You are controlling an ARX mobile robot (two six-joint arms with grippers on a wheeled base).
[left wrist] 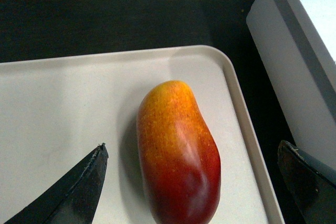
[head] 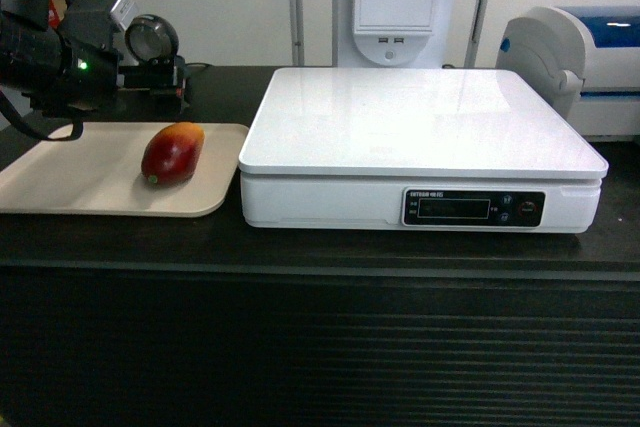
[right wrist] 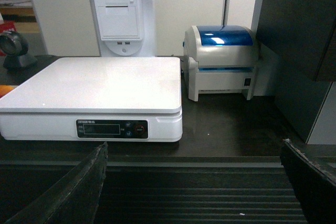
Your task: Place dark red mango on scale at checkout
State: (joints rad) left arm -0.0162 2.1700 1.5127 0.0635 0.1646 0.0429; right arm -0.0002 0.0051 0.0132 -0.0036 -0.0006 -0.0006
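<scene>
Over beige tray (left wrist: 63, 108): left tool (left wrist: 191, 182) wide open, empty.

No legible txt; scale (head: 420, 147) label blurred

A dark red mango (head: 172, 154) lay on a beige tray (head: 70, 182) at the left of the dark checkout (head: 320, 247), just beside the white scale (head: 420, 147). The left arm (head: 60, 57) hung over the tray's far left corner.
</scene>
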